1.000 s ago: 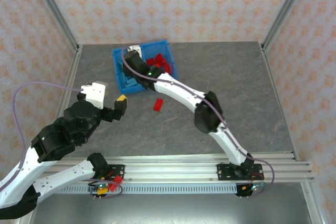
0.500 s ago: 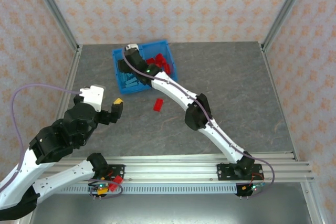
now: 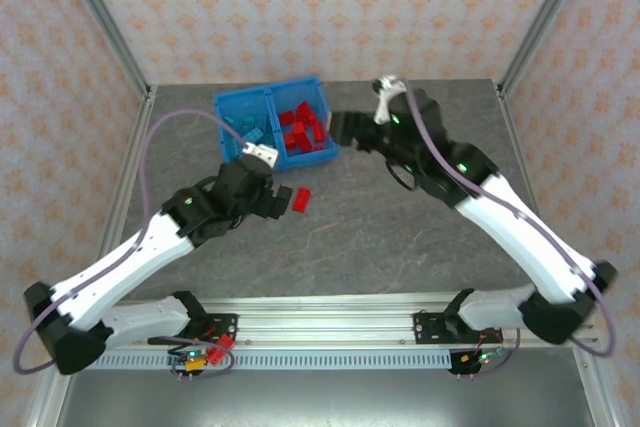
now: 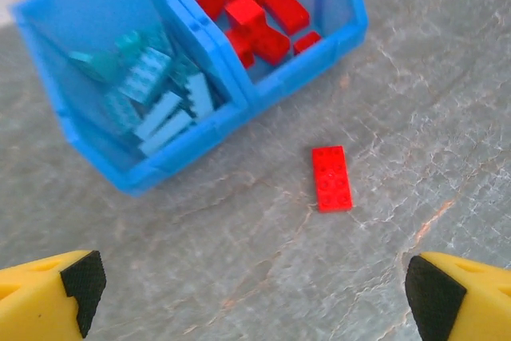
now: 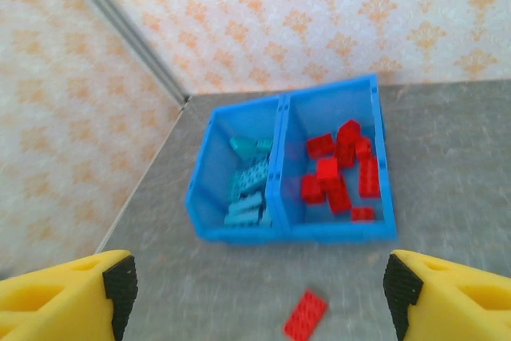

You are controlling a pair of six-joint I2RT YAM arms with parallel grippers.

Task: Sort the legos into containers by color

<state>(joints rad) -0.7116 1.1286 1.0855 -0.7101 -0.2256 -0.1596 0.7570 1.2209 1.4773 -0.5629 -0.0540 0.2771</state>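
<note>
The blue bin [image 3: 268, 91] sits at the back left of the table. Its left compartment holds several light-blue legos [image 3: 246, 133], its right one several red legos [image 3: 303, 129]. One red lego [image 3: 301, 199] lies flat on the table in front of the bin. My left gripper [image 3: 281, 197] hovers just left of that brick, open and empty; its wrist view shows the brick [image 4: 331, 178] ahead, in front of the bin wall [image 4: 180, 167]. My right gripper [image 3: 343, 127] hangs open to the right of the bin, facing it, with the loose brick [image 5: 306, 315] low between its fingers [image 5: 72, 297].
The grey stone-patterned table [image 3: 430, 187] runs free to the right and front of the bin. Aluminium frame posts [image 3: 105, 27] and patterned walls close the back and sides. A metal rail [image 3: 340, 322] crosses the near edge.
The right arm has pulled out of the bin's left compartment and swung to the right of the bin. The left arm has reached forward to beside the loose red lego.
</note>
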